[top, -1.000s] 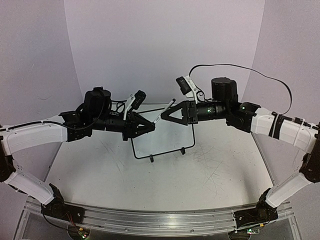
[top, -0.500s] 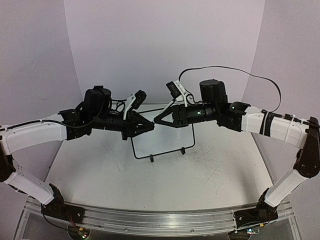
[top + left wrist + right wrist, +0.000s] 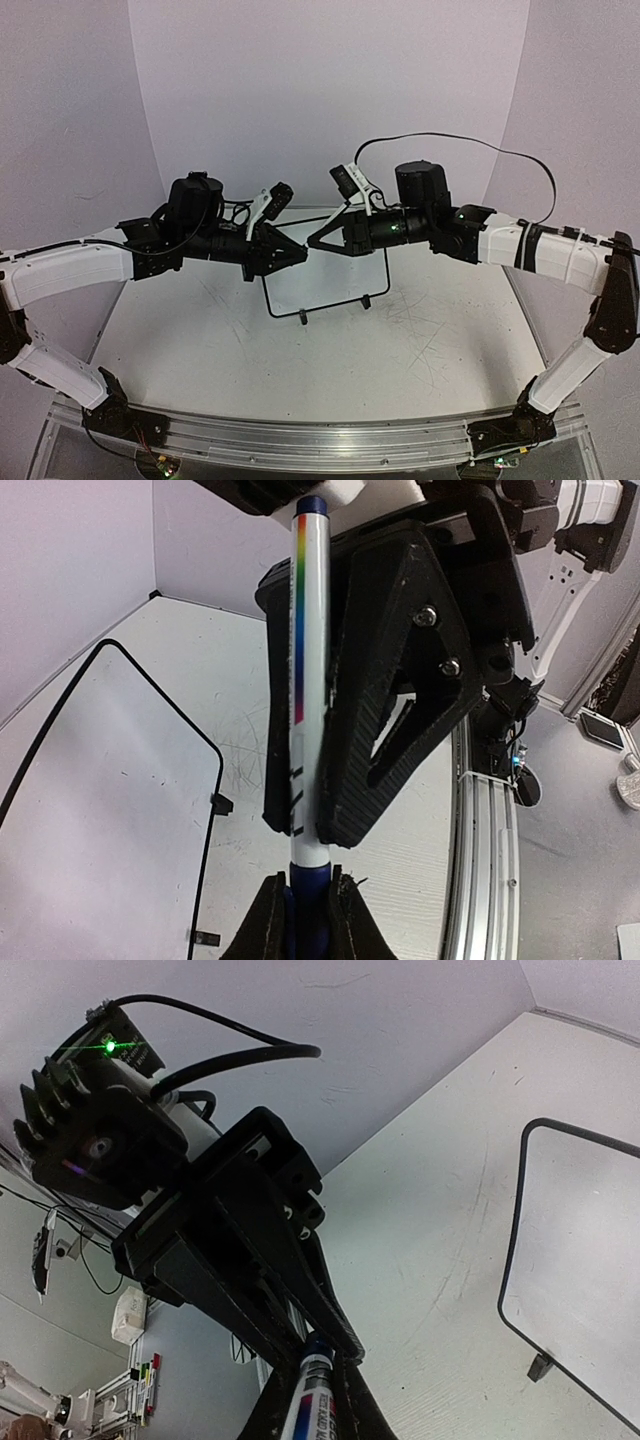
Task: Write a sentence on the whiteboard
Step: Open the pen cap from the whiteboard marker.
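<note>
The writing has not begun, as far as these views show. The whiteboard [image 3: 326,278] lies flat at the middle of the table [image 3: 430,330], toward the far side. The face that the wrist cameras catch is plain white, with no stroke of the sentence on it. From the top view I cannot tell whether anything is written on the side that faces away.

Both arms meet in the air above the board, tip to tip, and they share one marker [image 3: 308,660]. It has a white barrel with a rainbow stripe and blue ends. The left gripper [image 3: 305,915] is clamped on the blue end nearest its own camera. The right gripper [image 3: 308,1405] is closed around the barrel further along, its fingers pressed in on both sides. The marker runs straight from one grip into the other and is well clear of the board.

I judge this to be the preparation step: the pen is held at two points, most likely so that the cap can be pulled off, though the pictures do not show whether the blue end in the left fingers is a cap or part of the body. Still to do are freeing the tip, bringing it down to the board and writing the whole sentence.
</note>
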